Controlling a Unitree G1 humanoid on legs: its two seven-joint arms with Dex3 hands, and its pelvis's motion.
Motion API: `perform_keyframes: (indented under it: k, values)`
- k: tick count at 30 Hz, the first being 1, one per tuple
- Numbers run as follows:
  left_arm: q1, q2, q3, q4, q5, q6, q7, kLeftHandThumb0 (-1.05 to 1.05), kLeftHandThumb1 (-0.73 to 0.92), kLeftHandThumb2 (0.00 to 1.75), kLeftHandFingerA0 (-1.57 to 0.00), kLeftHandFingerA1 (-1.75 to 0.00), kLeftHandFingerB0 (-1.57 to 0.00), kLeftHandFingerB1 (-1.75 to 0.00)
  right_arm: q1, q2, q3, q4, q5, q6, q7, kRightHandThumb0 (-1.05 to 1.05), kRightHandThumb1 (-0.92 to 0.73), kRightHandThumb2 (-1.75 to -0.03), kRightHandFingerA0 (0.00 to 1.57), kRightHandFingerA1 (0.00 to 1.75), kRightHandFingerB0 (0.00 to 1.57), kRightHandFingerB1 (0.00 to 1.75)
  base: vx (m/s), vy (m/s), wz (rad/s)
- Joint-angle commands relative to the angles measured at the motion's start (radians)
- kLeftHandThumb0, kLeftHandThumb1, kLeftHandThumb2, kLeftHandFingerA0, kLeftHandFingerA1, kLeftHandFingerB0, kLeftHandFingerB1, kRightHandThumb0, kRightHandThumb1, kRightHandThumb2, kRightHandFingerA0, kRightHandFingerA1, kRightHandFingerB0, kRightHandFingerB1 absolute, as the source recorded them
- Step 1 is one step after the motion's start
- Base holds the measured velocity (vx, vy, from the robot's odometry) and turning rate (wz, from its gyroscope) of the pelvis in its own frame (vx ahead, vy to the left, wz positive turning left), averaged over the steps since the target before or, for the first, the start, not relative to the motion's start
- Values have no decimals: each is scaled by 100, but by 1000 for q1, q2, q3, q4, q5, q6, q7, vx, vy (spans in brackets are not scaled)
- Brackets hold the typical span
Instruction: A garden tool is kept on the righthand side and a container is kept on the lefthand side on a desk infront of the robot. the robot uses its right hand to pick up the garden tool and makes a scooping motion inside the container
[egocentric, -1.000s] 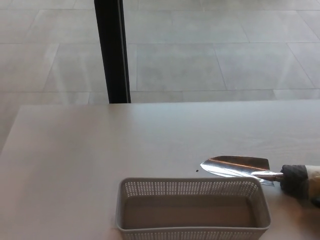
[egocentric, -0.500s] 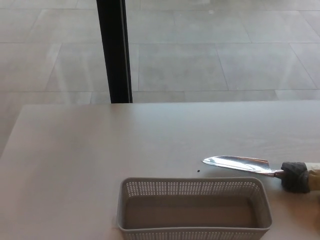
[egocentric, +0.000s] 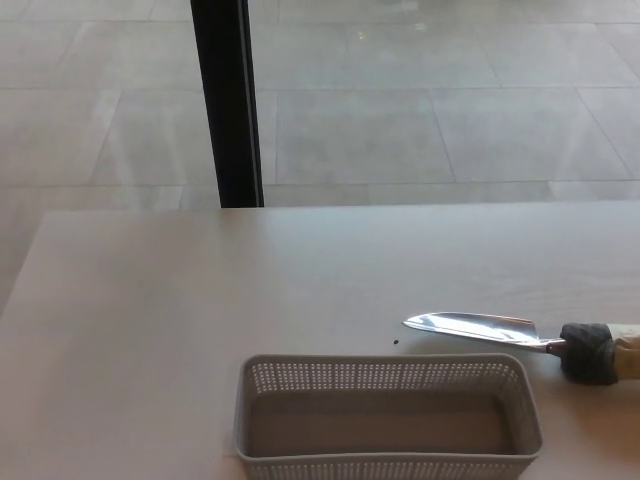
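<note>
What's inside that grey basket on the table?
Nothing that shows: the basket looks empty, with its bare floor visible. The near wall hides a strip of the floor along the front. The trowel lies outside, behind it.

a garden trowel with a shiny pointed metal blade lies at the right of the pale tabletop, its tip pointing left and its dark collar and light handle running off the right edge. just in front of it, apart from it, sits an empty grey rectangular plastic basket with perforated upper walls, upright, long side across the view, its near wall cut off by the bottom edge.
</note>
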Motion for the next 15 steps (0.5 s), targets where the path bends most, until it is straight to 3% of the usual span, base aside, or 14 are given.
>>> perform_keyframes:
  k: [1, 3, 4, 5, 6, 7, 10, 11, 12, 13, 14, 15]
  values:
    - [-7, 9, -3, 6, 9, -9, 4, -19, -28, 76, -107, -109, -98, -103, 174, 208, -776, 243, 473, -43, -135, -90, -56, -96, 0, 58, 0, 41, 0, 0, 0]
    - [-8, 8, 7, 5, -2, -9, -4, -19, -29, 76, -106, -109, -97, -103, 178, 254, -806, 414, 560, -140, -156, -90, -55, -95, 0, 58, 0, 41, 0, 0, 0]
    - [-9, 8, 8, 5, -3, -8, -5, -101, -16, 123, -84, -130, -83, -119, 182, 262, -801, 476, 576, -179, -155, -94, -56, -96, 0, 61, 0, 43, 0, 0, 0]
    - [-10, 8, 8, 5, -4, -8, -8, -103, -15, 118, -84, -128, -89, -116, 180, 270, -799, 592, 602, -231, -152, -97, -55, -97, 0, 62, 0, 43, 0, 0, 0]
    - [-7, 8, 9, 2, -6, -11, -11, -19, -30, 75, -104, -109, -98, -104, 162, 274, -807, 697, 624, -232, -178, -96, -52, -96, 0, 61, 0, 47, 0, 0, 0]
    - [-4, 9, 9, -2, -7, -15, -15, -19, -30, 75, -104, -109, -98, -104, 146, 281, -811, 786, 636, -231, -217, -96, -52, -96, 0, 61, 0, 47, 0, 0, 0]
    - [-8, 6, 4, -18, -5, -21, -18, -18, -29, 76, -112, -113, -103, -107, 134, 339, -795, 770, 625, -235, -229, -90, -52, -96, 0, 65, 0, 50, 0, 0, 0]
    - [-7, 9, 7, -18, -8, -22, -21, -19, -31, 75, -109, -112, -105, -107, 119, 377, -786, 743, 625, -217, -231, -84, -72, -80, 0, 46, 0, 25, 0, 0, 0]
    - [-5, 11, 9, -19, -10, -26, -27, -19, -31, 75, -109, -112, -105, -107, 100, 413, -788, 731, 631, -220, -245, -84, -72, -80, 0, 46, 0, 25, 0, 0, 0]
    - [-4, 11, 16, -24, -20, -23, -43, -19, -32, 74, -108, -111, -103, -107, 102, 428, -769, 724, 612, -213, -245, -76, -78, -62, 0, 31, 0, 7, 0, 0, 0]
    - [-3, 11, 19, -26, -24, -22, -50, -19, -32, 74, -108, -111, -103, -107, 102, 433, -763, 725, 602, -213, -244, -76, -78, -62, 0, 31, 0, 7, 0, 0, 0]
    - [-3, 11, 20, -22, -23, -20, -46, -18, -32, 74, -104, -110, -100, -105, 101, 484, -743, 685, 589, -218, -255, -77, -71, -63, 0, 51, 0, 26, 0, 0, 0]
